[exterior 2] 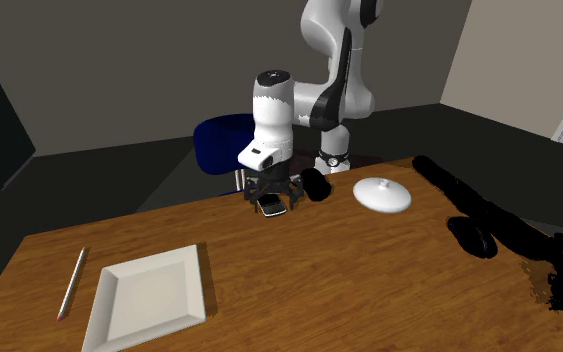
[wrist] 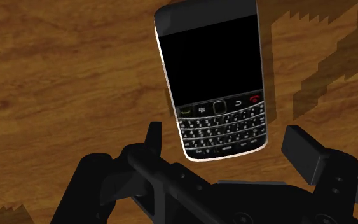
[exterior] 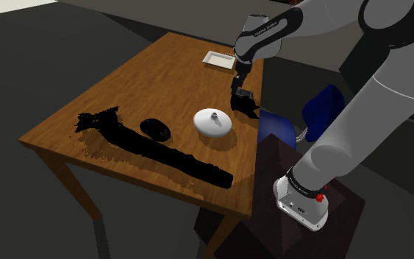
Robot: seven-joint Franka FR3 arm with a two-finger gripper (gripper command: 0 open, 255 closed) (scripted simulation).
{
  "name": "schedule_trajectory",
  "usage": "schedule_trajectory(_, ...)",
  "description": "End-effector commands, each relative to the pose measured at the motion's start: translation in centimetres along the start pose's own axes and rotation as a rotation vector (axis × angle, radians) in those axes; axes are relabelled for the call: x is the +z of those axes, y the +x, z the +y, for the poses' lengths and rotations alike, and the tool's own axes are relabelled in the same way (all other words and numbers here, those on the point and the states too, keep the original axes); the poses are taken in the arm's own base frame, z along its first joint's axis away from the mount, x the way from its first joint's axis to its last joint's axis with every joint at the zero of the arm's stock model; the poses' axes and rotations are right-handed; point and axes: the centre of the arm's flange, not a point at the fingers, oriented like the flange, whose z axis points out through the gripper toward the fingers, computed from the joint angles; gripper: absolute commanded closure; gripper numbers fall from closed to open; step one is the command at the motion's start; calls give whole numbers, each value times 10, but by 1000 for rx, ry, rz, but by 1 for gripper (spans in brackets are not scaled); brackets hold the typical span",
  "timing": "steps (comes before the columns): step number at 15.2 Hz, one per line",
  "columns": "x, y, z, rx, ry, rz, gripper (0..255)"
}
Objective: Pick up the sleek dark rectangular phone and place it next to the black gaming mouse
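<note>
Gripper (wrist: 227, 151) fingers apart straddle the keypad phone (wrist: 210, 63) lying on the wooden table (exterior: 124, 88), so we judge a grasp pending, black mouse (exterior: 155, 129) well apart.

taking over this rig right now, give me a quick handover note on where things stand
End effector: open, with its fingers on either side of the phone's keyboard end, not touching it.
Phone: lying flat on the wooden table, near the edge on the arm's side.
Black mouse: further along the table, past the white lidded dish.
Done: end effector lined up over the phone.
Left: close, lift, carry past the dish, set down beside the mouse.
</note>
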Motion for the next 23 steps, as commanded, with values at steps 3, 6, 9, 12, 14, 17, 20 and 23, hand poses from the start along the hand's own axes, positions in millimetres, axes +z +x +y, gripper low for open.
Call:
schedule_trajectory(3,4,0,0,0,0,0,0)
schedule_trajectory(6,4,0,0,0,0,0,0)
schedule_trajectory(9,4,0,0,0,0,0,255)
schedule_trajectory(12,4,0,0,0,0,0,255)
schedule_trajectory(14,4,0,0,0,0,0,255)
schedule_trajectory(17,4,0,0,0,0,0,255)
schedule_trajectory(20,-12,-1,0,0,0,0,255)
schedule_trajectory(23,-27,-1,1,0,0,0,255)
